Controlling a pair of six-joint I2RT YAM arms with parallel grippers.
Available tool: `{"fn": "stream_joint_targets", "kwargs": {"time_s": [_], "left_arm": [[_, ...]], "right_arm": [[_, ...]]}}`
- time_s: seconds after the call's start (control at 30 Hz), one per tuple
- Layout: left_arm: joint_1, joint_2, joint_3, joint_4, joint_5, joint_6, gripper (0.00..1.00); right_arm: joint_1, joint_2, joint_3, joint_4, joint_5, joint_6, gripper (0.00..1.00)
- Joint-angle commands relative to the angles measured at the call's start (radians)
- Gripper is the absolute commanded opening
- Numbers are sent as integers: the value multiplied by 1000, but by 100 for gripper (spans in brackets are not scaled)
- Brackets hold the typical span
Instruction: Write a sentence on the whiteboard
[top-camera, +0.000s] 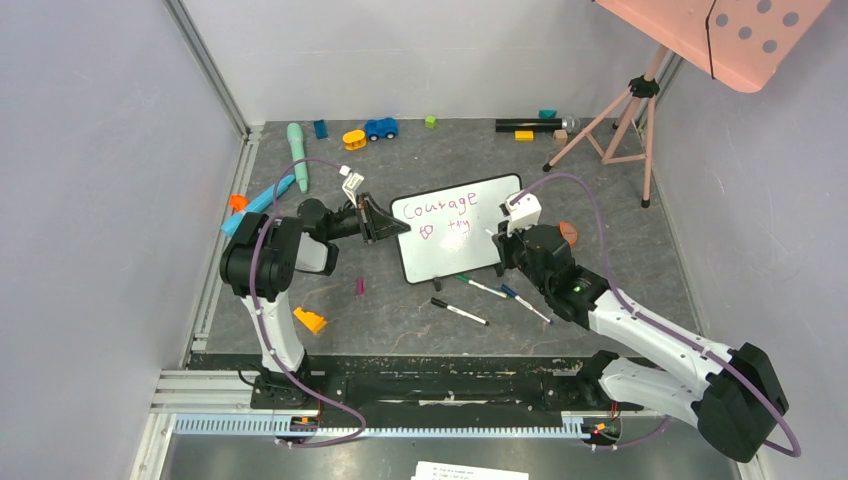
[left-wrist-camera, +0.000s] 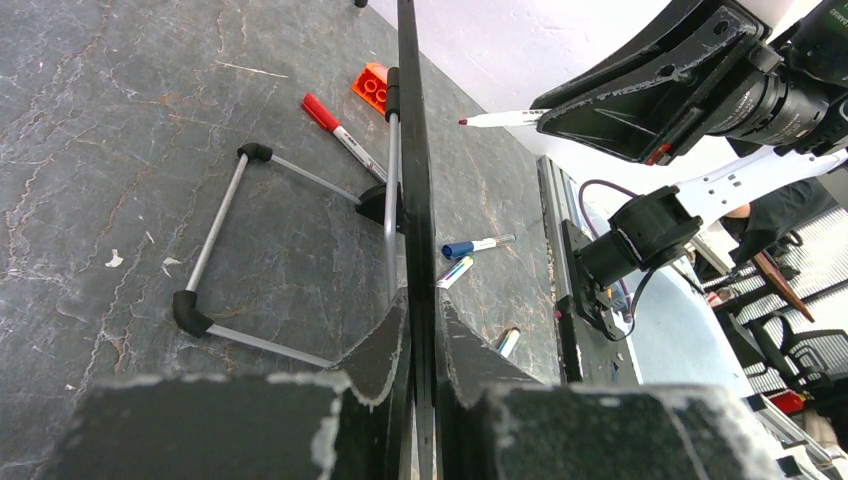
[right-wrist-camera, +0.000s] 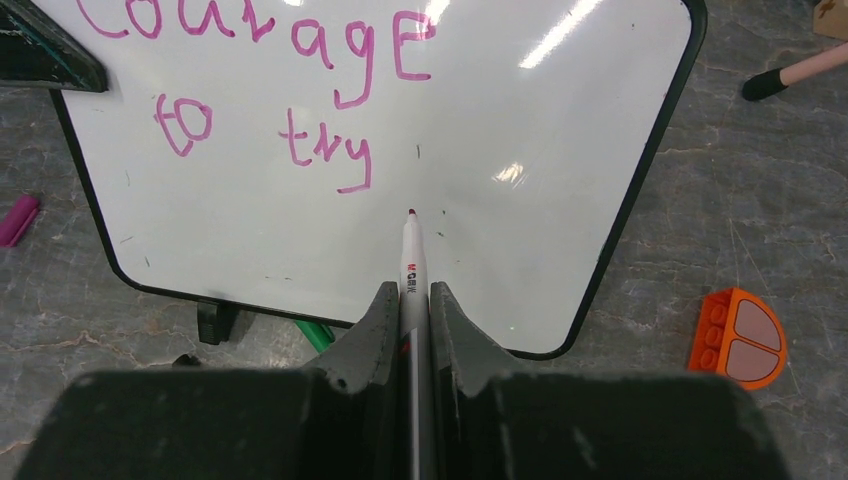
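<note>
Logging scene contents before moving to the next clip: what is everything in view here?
whiteboard: one, white with black frame, table centre, tilted on its stand
sentence: two lines, pink, "Courage to try", on the whiteboard
held marker: one, white barrel, pointing at the whiteboard below "try"
loose markers: at least three, green, blue and dark caps, near side of the whiteboard
orange brick: one, orange, right of the whiteboard
small toys: several, mixed colours, far table edge
tripod: one, pink, far right
left end effector: one, black, shut on the whiteboard's left edge
right end effector: one, black, shut on the held marker
</note>
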Motion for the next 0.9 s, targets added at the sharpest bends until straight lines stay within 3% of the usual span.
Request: {"fn": "stream_joint_targets", "kwargs": {"time_s": [0.0,0.27,0.5,0.87], "left_arm": [[3,-50,-3,85,4,-4,2],[3,-51,-3,85,4,-3,2],[3,-53,-3,85,6,-2,2],[3,-55,-2,86,7,-2,2]], "right_arm": [[-4,1,-8,22,-30,47,0],[7,44,-39,54,-134,125,0],[155,86,-27,106,64,146,0],[291,210,81,129,187,116,0]]}}
